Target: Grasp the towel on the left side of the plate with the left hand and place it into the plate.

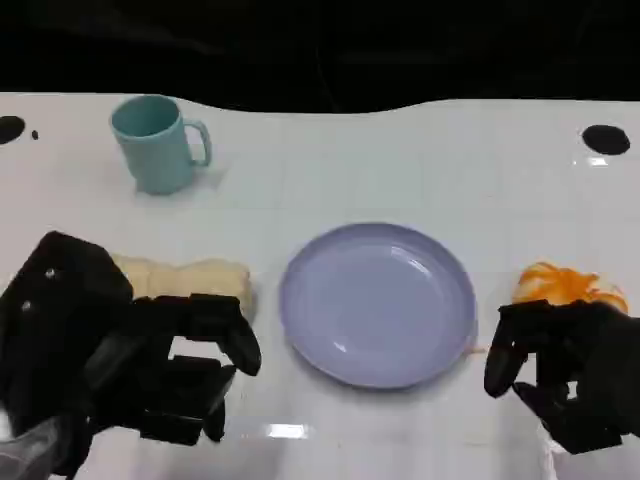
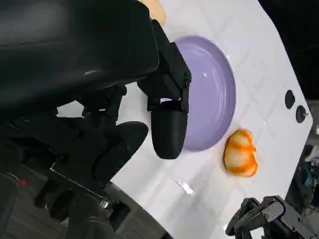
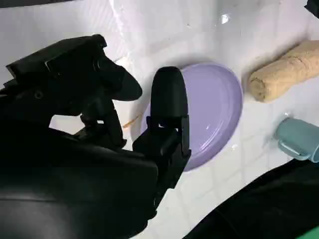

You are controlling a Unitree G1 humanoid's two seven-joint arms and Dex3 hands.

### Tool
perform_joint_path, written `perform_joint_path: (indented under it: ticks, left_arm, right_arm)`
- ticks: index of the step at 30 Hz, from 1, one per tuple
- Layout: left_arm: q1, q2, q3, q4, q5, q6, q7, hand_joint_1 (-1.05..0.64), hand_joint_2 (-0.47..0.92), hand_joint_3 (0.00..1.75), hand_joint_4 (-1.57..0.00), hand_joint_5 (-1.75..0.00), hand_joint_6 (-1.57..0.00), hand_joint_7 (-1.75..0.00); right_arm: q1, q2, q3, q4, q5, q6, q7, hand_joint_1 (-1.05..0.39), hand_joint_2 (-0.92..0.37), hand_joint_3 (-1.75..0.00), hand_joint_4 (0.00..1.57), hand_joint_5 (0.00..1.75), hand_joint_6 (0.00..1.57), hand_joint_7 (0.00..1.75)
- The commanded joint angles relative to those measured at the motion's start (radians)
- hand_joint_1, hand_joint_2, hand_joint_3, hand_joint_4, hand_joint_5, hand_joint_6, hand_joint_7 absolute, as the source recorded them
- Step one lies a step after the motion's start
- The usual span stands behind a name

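A rolled beige towel (image 1: 190, 279) lies on the white table just left of the lavender plate (image 1: 378, 303), which has nothing on it. My left hand (image 1: 170, 372) hovers at the near side of the towel, fingers apart and holding nothing. In the left wrist view its fingers (image 2: 167, 130) reach toward the plate (image 2: 212, 94), and one end of the towel (image 2: 155, 8) peeks past the hand's shell. My right hand (image 1: 562, 372) hovers at the plate's right, holding nothing. The right wrist view shows the towel (image 3: 288, 70) beyond the plate (image 3: 215, 114).
A teal cup (image 1: 155, 141) stands at the back left, behind the towel. An orange crumpled object (image 1: 568, 285) lies right of the plate, just beyond my right hand. Black round marks (image 1: 605, 139) sit near the table's far corners.
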Motion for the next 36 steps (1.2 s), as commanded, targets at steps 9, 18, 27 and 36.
perform_joint_path:
  ticks: [9, 18, 27, 36]
  left_arm:
    - [-0.003, 0.019, 0.002, 0.004, 0.009, -0.006, 0.001, -0.05, 0.51, 1.26, -0.74, -1.75, -0.69, -1.57]
    - [-0.004, 0.017, 0.003, 0.007, 0.008, -0.009, 0.001, -0.05, 0.51, 1.26, -0.74, -1.75, -0.69, -1.57]
    - [-0.001, 0.02, 0.005, 0.006, 0.007, -0.01, -0.001, -0.05, 0.51, 1.26, -0.75, -1.75, -0.69, -1.56]
    - [0.004, -0.01, 0.033, -0.003, 0.006, 0.001, 0.042, -0.04, 0.53, 1.19, -0.67, -1.47, -0.7, -1.08]
  right_arm:
    - [-0.006, -0.005, 0.002, -0.01, 0.003, 0.014, 0.003, 0.01, -0.61, -1.01, 0.7, 1.73, 0.69, 1.4]
    - [-0.007, -0.009, 0.005, -0.009, -0.004, 0.008, 0.001, 0.01, -0.62, -0.99, 0.7, 1.73, 0.69, 1.4]
    - [-0.006, -0.007, 0.007, -0.005, -0.005, -0.002, -0.001, 0.01, -0.61, -1.01, 0.71, 1.72, 0.69, 1.4]
    - [-0.01, -0.002, 0.013, -0.005, -0.01, 0.0, -0.005, 0.0, -0.6, -1.03, 0.71, 1.72, 0.7, 1.4]
